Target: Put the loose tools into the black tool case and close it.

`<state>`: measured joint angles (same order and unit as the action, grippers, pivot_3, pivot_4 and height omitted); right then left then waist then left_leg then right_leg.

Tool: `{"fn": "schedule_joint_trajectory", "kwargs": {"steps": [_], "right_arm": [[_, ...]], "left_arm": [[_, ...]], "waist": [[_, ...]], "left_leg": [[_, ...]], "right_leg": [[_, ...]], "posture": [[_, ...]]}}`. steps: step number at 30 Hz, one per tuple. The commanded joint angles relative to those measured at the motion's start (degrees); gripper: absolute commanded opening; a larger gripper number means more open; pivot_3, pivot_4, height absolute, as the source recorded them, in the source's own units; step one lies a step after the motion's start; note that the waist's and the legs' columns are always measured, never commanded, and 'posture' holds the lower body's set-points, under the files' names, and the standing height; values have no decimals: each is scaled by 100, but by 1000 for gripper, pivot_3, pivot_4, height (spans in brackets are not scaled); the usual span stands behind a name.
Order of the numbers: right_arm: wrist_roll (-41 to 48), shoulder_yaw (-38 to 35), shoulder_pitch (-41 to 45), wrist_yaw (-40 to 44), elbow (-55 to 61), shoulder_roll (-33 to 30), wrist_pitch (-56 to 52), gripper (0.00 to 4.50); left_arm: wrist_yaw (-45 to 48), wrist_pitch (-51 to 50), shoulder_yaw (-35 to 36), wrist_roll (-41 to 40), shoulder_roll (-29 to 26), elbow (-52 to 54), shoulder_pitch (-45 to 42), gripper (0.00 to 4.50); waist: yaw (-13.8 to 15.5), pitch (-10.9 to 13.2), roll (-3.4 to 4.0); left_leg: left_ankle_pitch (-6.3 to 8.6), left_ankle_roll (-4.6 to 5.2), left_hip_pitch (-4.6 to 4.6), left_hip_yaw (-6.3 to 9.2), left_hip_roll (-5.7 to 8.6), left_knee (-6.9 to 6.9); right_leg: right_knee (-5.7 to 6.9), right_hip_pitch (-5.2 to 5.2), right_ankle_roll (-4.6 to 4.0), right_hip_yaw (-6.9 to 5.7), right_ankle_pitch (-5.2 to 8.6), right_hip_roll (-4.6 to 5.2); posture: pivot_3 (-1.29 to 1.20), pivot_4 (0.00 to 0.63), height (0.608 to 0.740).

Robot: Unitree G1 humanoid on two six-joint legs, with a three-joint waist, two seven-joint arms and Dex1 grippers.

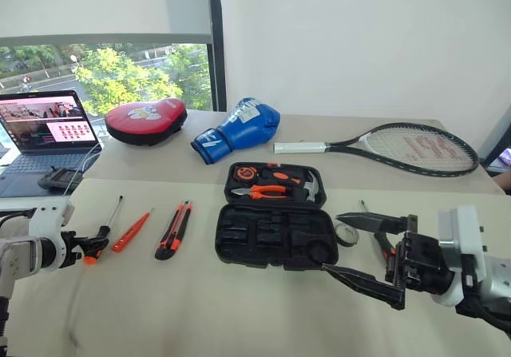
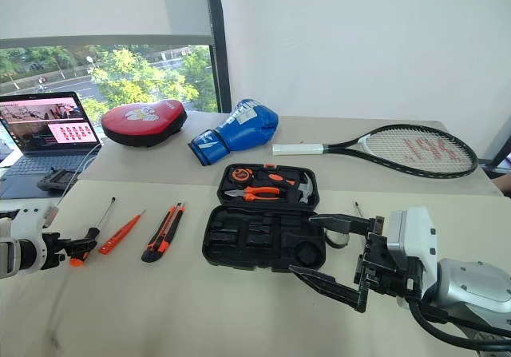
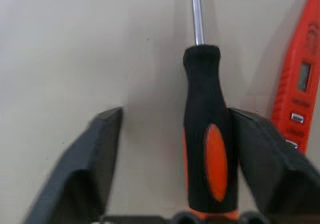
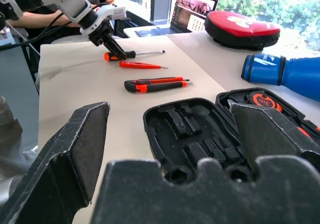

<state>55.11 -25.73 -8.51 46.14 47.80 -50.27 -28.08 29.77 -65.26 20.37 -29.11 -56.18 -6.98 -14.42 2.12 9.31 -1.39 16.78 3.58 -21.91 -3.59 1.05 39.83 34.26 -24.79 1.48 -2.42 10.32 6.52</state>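
First pick-up in hand, by the look of it: grasping the screwdriver (image 3: 202, 98) at the far left of the table (image 1: 200, 309). Left gripper (image 1: 86, 249) down at the handle, jaws part-way open and set either side of it. One finger (image 3: 257, 156) against the black-and-orange grip, the other apart from it with bare table between. Not yet clamped, not yet lifted. Shaft flat on the table, pointing away from the robot.

Right gripper (image 1: 331, 242) spread wide, holding nothing, level in the air just beside the right front corner of the case (image 1: 271, 233). Case lying open mid-table: lid half with pliers (image 1: 267, 191) farther back, near half with empty slots.

Left to collect: slim screwdriver (image 1: 132, 231) just beside the first one, and knife (image 1: 173, 231) between that and the case. Roll (image 1: 346, 234) touching or just beside the case's right edge; cannot tell which. Apparently a second screwdriver (image 1: 363, 208) behind the right gripper, mostly hidden.

Next, probably: shut the left jaws squarely on the handle and lift straight. Then carry across above the slim screwdriver and knife without brushing them, and lay into a matching slot of the near half. Calls for a centred, firm pinch; rounded handle likely to roll or pivot if caught off-centre. Lid closing only with every tool in.
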Motion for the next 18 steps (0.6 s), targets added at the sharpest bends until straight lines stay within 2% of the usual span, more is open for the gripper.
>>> {"fn": "schedule_joint_trajectory", "kwargs": {"steps": [1,2,4,6,8,10,11,12,14,18], "right_arm": [[-4,-286,-66,10,107,-17,95,4500],[-17,-296,-79,-4,106,-11,102,4500],[-71,-315,-149,-81,120,53,127,4500],[42,-484,-294,-250,208,175,116,4500],[186,-660,-420,-396,304,247,71,4500],[68,-906,-766,-467,430,341,63,4500],[23,-1054,-981,-507,499,402,34,4500],[13,-1162,-1152,-576,555,447,-8,4500],[125,-1402,-1598,-820,614,515,-232,4500],[9,-1767,-2265,-1074,805,672,-348,4500]], "left_arm": [[-11,108,171,72,100,-8,22,1973],[39,274,242,66,107,-32,-24,1495],[448,596,557,-307,166,27,-368,876],[1311,984,499,-768,133,267,-941,859],[2191,927,-78,-932,-180,459,-1293,859],[3108,1392,-1156,-617,-255,712,-1896,859],[3592,1963,-1764,-235,-195,762,-2228,859],[3965,2434,-2261,98,-83,681,-2565,859],[4464,3334,-3202,877,511,-119,-3535,859],[4893,4480,-4223,1891,1822,-2110,-5054,859]], "waist": [[4,0,0],[4,0,0],[12,1,-2],[60,7,-37],[83,8,-67],[60,6,-67],[52,3,-57],[110,-2,-47],[146,-7,-37],[100,-5,-37]], "left_leg": [[4,-8,0,0,0,0],[3,-10,1,0,0,1],[1,-13,-1,0,0,3],[-4,-19,-16,2,0,12],[-13,-34,-54,15,1,44],[-13,-33,-53,14,8,50],[-11,-29,-47,10,16,50],[-10,-24,-40,9,22,49],[-29,17,-32,-3,37,51],[-9,125,-42,-13,33,90]], "right_leg": [[3,0,0,0,0,1],[6,-1,0,0,0,1],[14,-5,-1,1,0,2],[27,-18,-2,-3,0,0],[58,-44,-5,-24,0,-7],[63,-39,-7,-28,2,-12],[65,-35,-6,-21,2,-11],[61,-26,-6,-19,2,-8],[57,-11,-2,-18,5,-9],[45,9,-8,-3,9,-25]], "posture": [[0,150,740],[0,150,740],[0,150,740],[0,150,740],[0,150,740],[0,150,740],[0,150,740],[0,150,740],[0,150,740],[0,150,740]]}}
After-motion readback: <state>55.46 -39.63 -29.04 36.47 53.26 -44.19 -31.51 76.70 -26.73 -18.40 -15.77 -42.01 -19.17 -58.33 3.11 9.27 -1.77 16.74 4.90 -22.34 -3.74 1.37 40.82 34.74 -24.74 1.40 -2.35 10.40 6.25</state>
